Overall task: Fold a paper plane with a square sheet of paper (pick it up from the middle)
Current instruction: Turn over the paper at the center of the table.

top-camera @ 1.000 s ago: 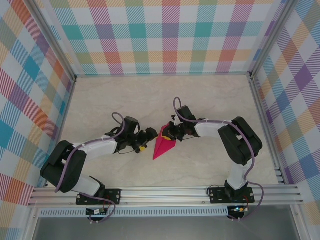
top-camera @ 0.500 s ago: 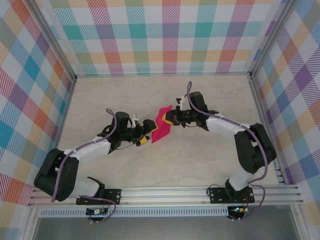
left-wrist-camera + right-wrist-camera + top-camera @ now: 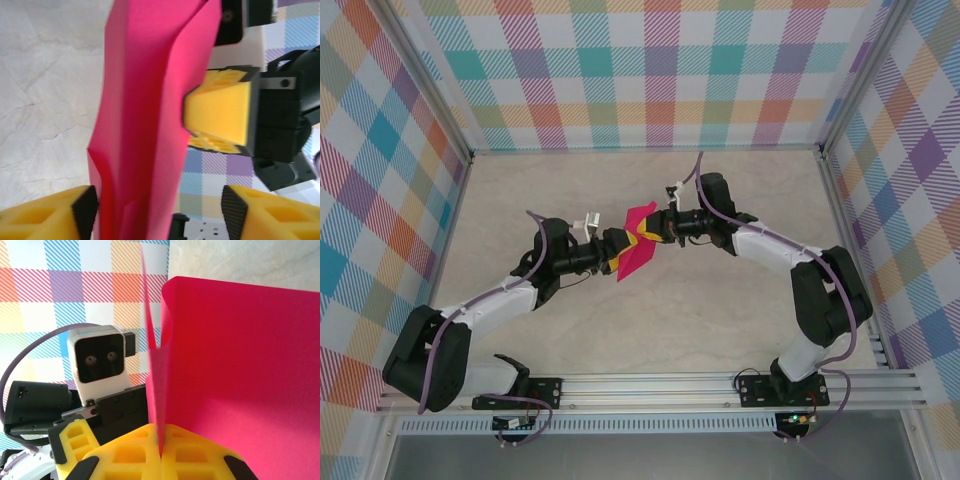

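One clamp confirmed on the narrow pointed paper plane of creased magenta-pink paper (image 3: 636, 255). Located off the surface, over the middle of the pale marbled table (image 3: 720, 320), between the two arm ends.

Long axis set diagonally in the top view. Broad end directed toward the far edge of the table. Pointed tip directed toward the near edge and slightly to the left. Fold lines seen running along the length in the left wrist view.

Checked the right gripper (image 3: 653, 232): yellow fingers pressed together, pinching the paper at the broad end.

Checked the left gripper (image 3: 618, 258): jaws apart, straddling the lower part of the dart. One pad found just beside the paper, the other well clear of it. Contact at the nearer pad could not be told.
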Robot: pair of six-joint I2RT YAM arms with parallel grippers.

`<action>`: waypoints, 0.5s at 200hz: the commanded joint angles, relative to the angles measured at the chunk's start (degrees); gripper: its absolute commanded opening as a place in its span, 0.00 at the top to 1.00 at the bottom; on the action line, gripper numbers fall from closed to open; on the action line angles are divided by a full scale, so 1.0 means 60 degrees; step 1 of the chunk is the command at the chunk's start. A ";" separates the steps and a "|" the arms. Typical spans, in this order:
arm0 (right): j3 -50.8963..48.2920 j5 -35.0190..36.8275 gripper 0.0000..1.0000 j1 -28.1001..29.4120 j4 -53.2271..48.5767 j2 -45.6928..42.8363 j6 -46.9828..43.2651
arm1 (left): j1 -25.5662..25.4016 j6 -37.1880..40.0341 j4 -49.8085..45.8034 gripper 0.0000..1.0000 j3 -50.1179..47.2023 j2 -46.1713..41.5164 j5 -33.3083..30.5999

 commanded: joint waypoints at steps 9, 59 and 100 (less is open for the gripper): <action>0.0204 -0.0481 0.95 -0.0065 -0.0019 0.0272 0.0007 | 0.0164 0.0200 0.0283 0.43 -0.0110 -0.0361 -0.0126; 0.0144 -0.0598 0.94 -0.0069 -0.0103 0.0328 -0.0079 | 0.0162 0.0419 0.0008 0.64 -0.0139 -0.0434 -0.0279; 0.0271 -0.0482 0.85 -0.0111 -0.0724 0.0212 -0.0494 | 0.0162 0.0813 -0.0617 0.83 -0.0012 -0.0526 -0.0439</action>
